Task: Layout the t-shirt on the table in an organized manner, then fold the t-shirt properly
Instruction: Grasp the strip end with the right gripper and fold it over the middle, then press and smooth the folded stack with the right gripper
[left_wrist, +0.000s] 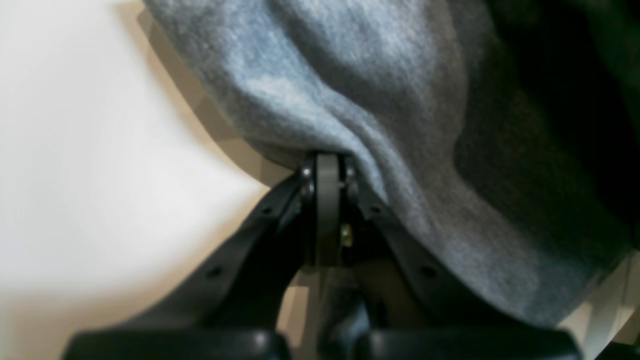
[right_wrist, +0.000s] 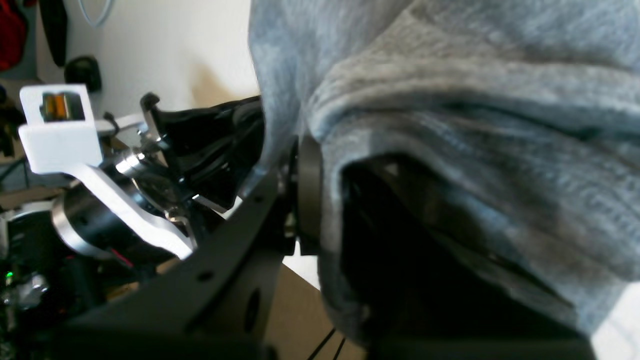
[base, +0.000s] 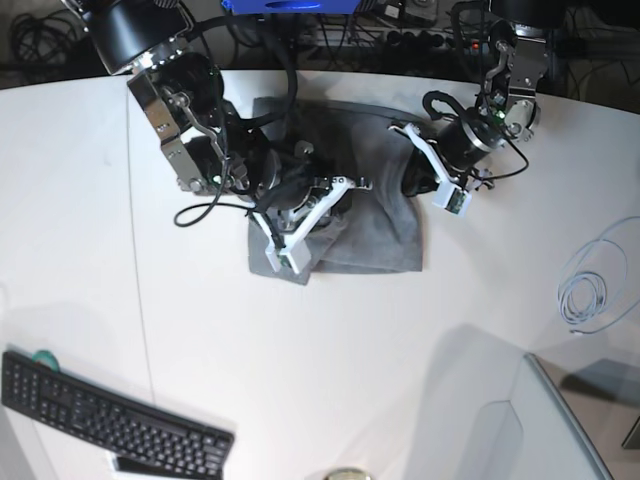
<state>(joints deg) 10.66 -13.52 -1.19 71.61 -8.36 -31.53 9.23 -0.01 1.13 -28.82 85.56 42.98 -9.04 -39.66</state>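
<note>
- The t-shirt (base: 365, 215) lay bunched in a rough grey block on the far half of the table (base: 330, 380), close under the table's far curved edge, with both arms bent in over it.
- Its near hem sat fairly straight across, while the corner nearest the right arm sagged lower and looked doubled over.
- In the left wrist view, the left gripper (left_wrist: 327, 167) had its jaws pressed tight together, a ridge of grey knit (left_wrist: 360, 115) pinched right at the tips and cloth draping away over one side.
- In the right wrist view, the right gripper (right_wrist: 305, 195) was buried in folds; the cloth (right_wrist: 450, 100) wrapped over the visible finger, and the other jaw was hidden, so how far it stood apart could not be told.
- Plenty of bare white table lay open on the near side of the shirt, right down to the black keyboard (base: 110, 420) at the near corner.
- A thin dark seam line (base: 140, 300) ran across the tabletop beside the shirt, on the right arm's side.
- A coil of pale cable (base: 595, 290) rested well apart from the shirt, beyond the left arm.
- No readable print, label or brand showed on the shirt; the keyboard's keys were too small to read.
</note>
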